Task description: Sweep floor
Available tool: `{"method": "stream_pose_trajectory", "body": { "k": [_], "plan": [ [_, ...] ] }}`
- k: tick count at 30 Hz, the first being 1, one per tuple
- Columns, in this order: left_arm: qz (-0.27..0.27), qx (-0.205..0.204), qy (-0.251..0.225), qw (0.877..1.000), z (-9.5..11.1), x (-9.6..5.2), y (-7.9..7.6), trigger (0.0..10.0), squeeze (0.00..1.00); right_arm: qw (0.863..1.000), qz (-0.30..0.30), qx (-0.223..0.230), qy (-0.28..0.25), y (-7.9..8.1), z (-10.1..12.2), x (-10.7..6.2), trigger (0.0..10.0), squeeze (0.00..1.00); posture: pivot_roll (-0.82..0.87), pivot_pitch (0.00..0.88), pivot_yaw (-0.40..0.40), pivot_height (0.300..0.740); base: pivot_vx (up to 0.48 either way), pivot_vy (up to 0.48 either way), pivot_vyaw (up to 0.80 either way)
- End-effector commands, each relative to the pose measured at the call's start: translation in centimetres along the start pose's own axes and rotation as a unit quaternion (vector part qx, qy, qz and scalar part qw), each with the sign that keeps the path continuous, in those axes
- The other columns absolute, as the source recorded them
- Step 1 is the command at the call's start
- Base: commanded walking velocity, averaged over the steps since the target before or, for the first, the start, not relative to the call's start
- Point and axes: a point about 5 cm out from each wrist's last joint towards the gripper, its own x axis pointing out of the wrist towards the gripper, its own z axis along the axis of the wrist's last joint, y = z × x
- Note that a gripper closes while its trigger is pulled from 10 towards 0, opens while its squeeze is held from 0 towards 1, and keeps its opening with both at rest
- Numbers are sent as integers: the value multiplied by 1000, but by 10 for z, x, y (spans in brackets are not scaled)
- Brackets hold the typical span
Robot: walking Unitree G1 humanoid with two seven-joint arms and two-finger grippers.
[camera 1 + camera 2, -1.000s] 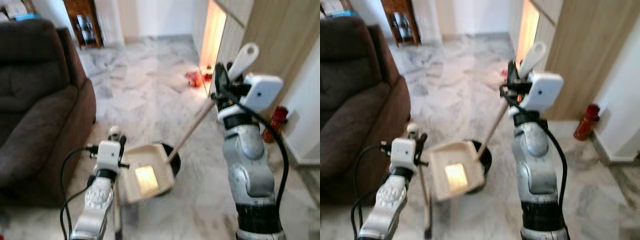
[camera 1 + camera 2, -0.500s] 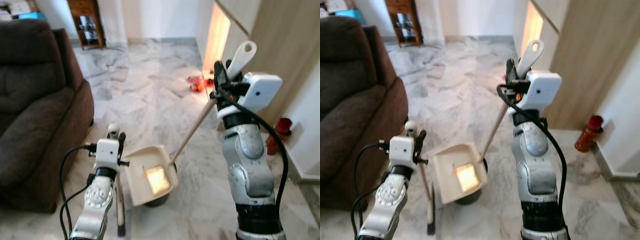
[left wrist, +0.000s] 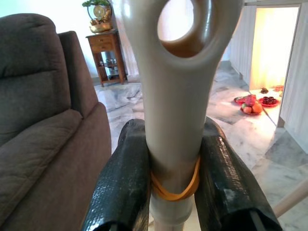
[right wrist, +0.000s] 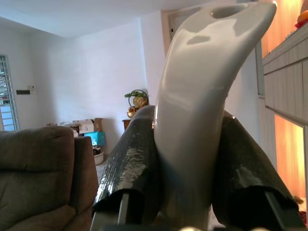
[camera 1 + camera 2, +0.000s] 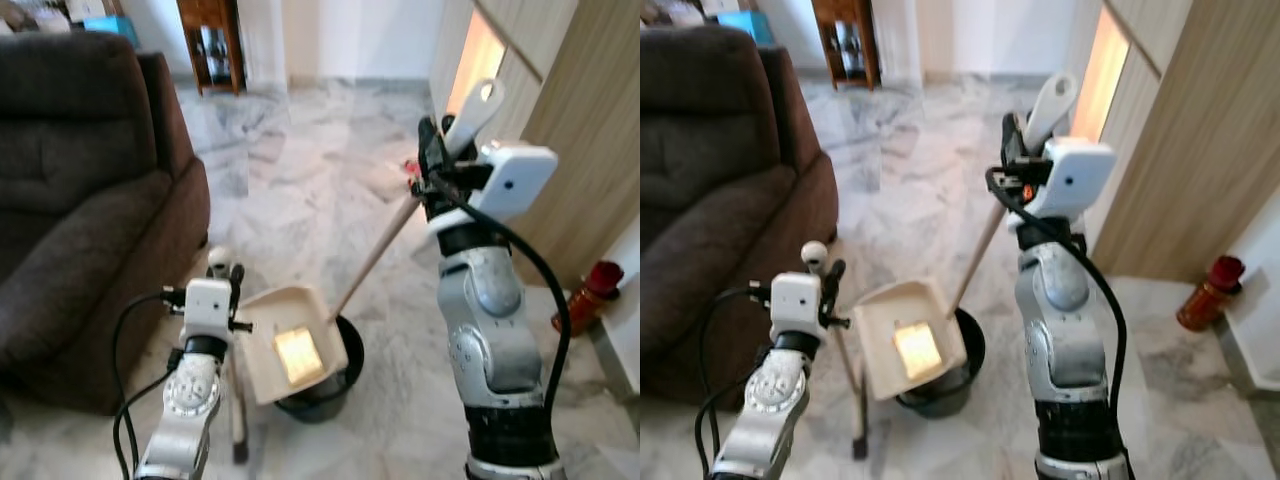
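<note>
From the head cameras, the long-handled dustpan (image 5: 293,345) is seen tilted over a black bin (image 5: 322,385) on the marble floor (image 5: 300,190), its wooden pole gripped high by the right gripper (image 5: 435,165), while the left gripper (image 5: 228,285) is clamped on the broom handle (image 5: 816,256) beside the brown sofa (image 5: 80,200). In the left wrist view, the grey handle with its hanging hole is pinched between both black fingers (image 3: 122,178), an orange rubber band (image 3: 174,190) wrapped around it. In the right wrist view, the dustpan's curved grey grip (image 4: 202,106) is squeezed tight between the fingers (image 4: 132,159).
</note>
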Motion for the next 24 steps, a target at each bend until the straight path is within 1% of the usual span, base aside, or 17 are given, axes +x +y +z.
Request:
{"method": "stream_pose_trajectory", "body": {
  "k": [1, 8, 11, 14, 24],
  "plan": [
    [6, 16, -23, 1000, 8, 3, 6, 10000, 0, 999, 13, 19, -44, 9, 17, 5, 10000, 0, 155, 0, 21, 740, 0, 0, 0],
    [5, 17, -24, 1000, 8, 3, 6, 10000, 0, 998, 10, -6, -58, 11, 18, 4, 10000, 0, 153, 0, 21, 740, 0, 0, 0],
    [3, 16, -24, 1000, 8, 2, 5, 10000, 0, 996, 13, -48, -79, 14, 21, 2, 10000, 0, 153, 0, 21, 740, 0, 0, 0],
    [2, 16, -24, 1000, 8, 2, 5, 10000, 0, 992, 22, -75, -95, 18, 23, 0, 10000, 0, 154, 0, 21, 740, 0, 0, 0],
    [2, 14, -25, 1000, 9, 3, 4, 10000, 0, 987, 60, -104, -106, 37, 16, -9, 10000, 0, 153, 0, 19, 740, 0, 0, 0]
  ]
}}
